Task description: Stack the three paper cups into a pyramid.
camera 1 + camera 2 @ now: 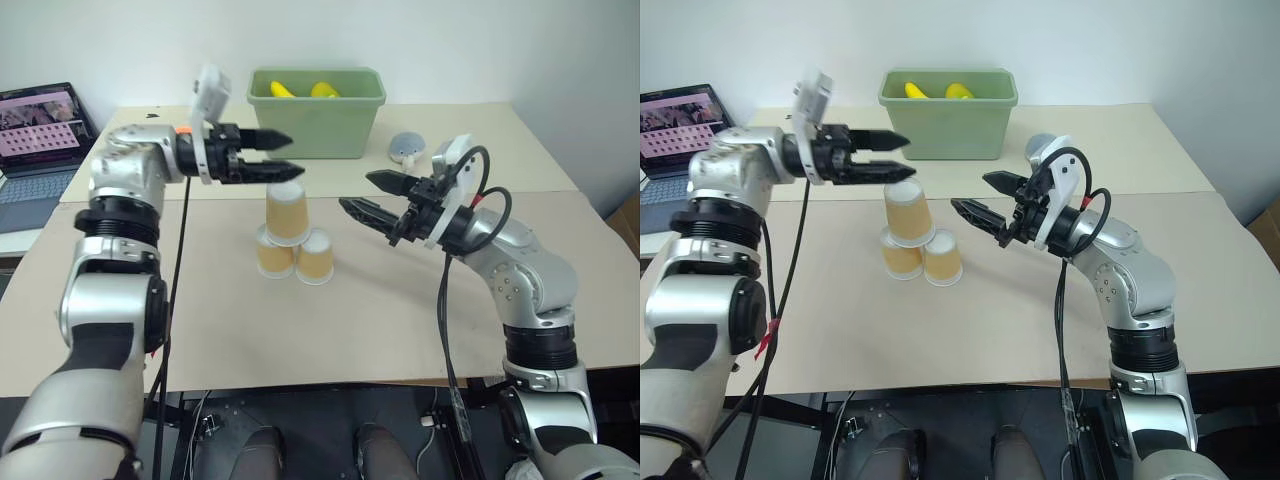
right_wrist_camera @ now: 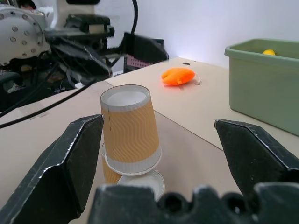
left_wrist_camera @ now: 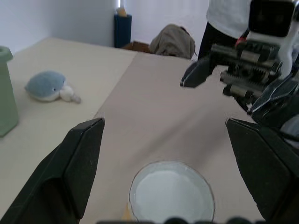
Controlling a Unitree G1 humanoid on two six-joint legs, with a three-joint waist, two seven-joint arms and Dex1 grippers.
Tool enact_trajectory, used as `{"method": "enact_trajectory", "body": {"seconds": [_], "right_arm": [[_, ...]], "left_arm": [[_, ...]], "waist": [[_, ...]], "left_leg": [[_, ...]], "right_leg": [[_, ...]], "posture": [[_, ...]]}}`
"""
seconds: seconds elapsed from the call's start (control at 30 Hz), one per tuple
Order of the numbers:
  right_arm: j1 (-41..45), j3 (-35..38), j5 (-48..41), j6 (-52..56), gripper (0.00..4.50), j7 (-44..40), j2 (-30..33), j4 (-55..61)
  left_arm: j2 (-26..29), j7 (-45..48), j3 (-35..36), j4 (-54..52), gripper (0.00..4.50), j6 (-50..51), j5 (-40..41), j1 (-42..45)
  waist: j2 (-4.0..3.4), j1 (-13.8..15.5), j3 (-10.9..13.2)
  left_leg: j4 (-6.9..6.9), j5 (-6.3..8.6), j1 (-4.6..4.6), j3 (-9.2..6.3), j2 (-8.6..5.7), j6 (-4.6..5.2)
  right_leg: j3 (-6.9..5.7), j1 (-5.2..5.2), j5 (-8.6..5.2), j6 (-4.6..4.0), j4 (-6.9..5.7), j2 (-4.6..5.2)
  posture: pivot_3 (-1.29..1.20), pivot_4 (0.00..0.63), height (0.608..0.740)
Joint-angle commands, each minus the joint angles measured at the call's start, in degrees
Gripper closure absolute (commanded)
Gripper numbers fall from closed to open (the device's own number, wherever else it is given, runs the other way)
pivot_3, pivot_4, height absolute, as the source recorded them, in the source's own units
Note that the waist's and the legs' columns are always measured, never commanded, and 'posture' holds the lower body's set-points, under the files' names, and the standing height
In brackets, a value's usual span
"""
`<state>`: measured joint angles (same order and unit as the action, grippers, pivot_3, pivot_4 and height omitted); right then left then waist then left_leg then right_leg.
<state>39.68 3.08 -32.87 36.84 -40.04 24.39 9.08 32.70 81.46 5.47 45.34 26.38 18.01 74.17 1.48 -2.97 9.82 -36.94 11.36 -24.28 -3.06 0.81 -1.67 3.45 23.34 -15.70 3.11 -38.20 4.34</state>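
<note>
The three paper cups stand upside down as a pyramid mid-table. Two base cups (image 1: 275, 256) (image 1: 316, 259) sit side by side, touching. The top cup (image 1: 286, 214) rests across both, its white base up (image 3: 172, 193). My left gripper (image 1: 296, 154) hovers level just above the top cup, open and holding nothing. My right gripper (image 1: 355, 191) is also open and empty, a short way to the right of the pyramid and pointing toward it. In the right wrist view the top cup (image 2: 129, 128) stands between the fingers (image 2: 70, 158) but well ahead of them.
A green bin (image 1: 316, 125) holding yellow items (image 1: 283, 89) stands behind the cups. A blue plush whale (image 1: 406, 148) lies to the bin's right. A laptop (image 1: 40, 135) sits at the far left. An orange toy (image 2: 178, 75) lies on the back table.
</note>
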Motion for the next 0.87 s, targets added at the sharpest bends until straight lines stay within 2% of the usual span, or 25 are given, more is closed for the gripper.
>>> {"method": "enact_trajectory", "body": {"seconds": [0.03, 0.17, 0.23, 0.37, 0.47, 0.6, 0.7, 0.87], "right_arm": [[0.63, 0.64, -0.91, -0.74, 0.00, -0.13, -0.46, 1.23], [0.09, 0.73, 0.67, -0.68, 0.00, 2.05, -0.64, 0.84], [-0.29, 1.14, 2.14, -0.55, 0.00, 4.03, -0.12, 0.10], [-1.01, 2.65, 6.92, -1.00, 0.00, 9.77, 1.48, -4.15], [-0.22, 2.17, 13.37, -2.96, 0.00, 16.15, 1.99, -11.17], [0.34, -1.78, 23.46, -7.55, 0.00, 23.66, 1.63, -21.13], [0.17, -0.87, 24.13, -11.11, 0.00, 26.27, -2.15, -25.95], [0.15, -0.08, 25.36, -15.07, 0.00, 27.44, -4.43, -30.16]], "left_arm": [[3.17, -12.92, 11.94, -7.13, 0.09, 4.80, 7.19, 0.00], [3.92, -37.35, 21.95, -15.33, 0.09, -0.10, 4.19, -9.50], [3.35, -46.98, 26.35, -20.42, 0.09, 0.81, 4.00, -15.23], [-0.35, -61.40, 34.12, -37.70, 0.09, 4.83, 3.02, -34.34], [-3.50, -67.47, 36.69, -45.50, 0.09, 4.56, 1.47, -46.33], [-7.17, -71.88, 38.52, -47.69, 0.09, 1.81, 1.89, -55.00], [-9.48, -73.86, 38.30, -45.99, 0.09, -2.84, 0.86, -58.70], [-13.01, -77.23, 38.22, -42.45, 0.09, -8.85, 1.64, -59.86]], "waist": [[0.00, -0.23, 0.00], [-0.02, -0.89, -0.01], [-0.03, -0.95, -0.02], [0.02, -0.82, -0.04], [0.18, -0.21, -0.08], [0.24, 1.02, -0.10], [0.25, 1.08, -0.15], [0.26, 1.07, -0.15]], "left_leg": [[-0.01, 0.00, 0.00, -0.01, 0.00, 0.00], [0.00, 0.00, 0.12, 0.00, 0.02, 0.00], [0.01, 0.00, 0.25, 0.03, 0.02, 0.00], [0.00, 0.00, 0.30, 0.08, 0.01, 0.00], [0.01, 0.00, 0.16, 0.08, 0.01, -0.01], [0.00, -0.01, 0.13, 0.12, -0.03, -0.03], [0.02, -0.01, 0.27, 0.16, -0.03, -0.05], [0.06, -0.01, 0.23, 0.16, -0.03, -0.05]], "right_leg": [[0.00, 0.00, 0.00, 0.00, -0.02, 0.00], [0.05, -0.02, 0.00, 0.00, -0.18, 0.03], [0.09, -0.04, 0.00, 0.00, -0.32, 0.04], [0.17, -0.03, 0.01, -0.01, -0.40, 0.08], [0.17, 0.06, 0.01, -0.01, -0.34, 0.08], [0.17, 0.12, 0.02, -0.04, -0.15, 0.13], [0.18, -0.06, 0.04, -0.05, 0.07, 0.13], [0.18, -0.06, 0.04, -0.05, 0.11, 0.13]], "posture": [[0.00, 0.150, 0.732], [0.00, 0.150, 0.732], [0.00, 0.150, 0.732], [0.00, 0.150, 0.732], [0.00, 0.150, 0.732], [0.00, 0.150, 0.732], [0.00, 0.150, 0.732], [0.00, 0.150, 0.732]]}}
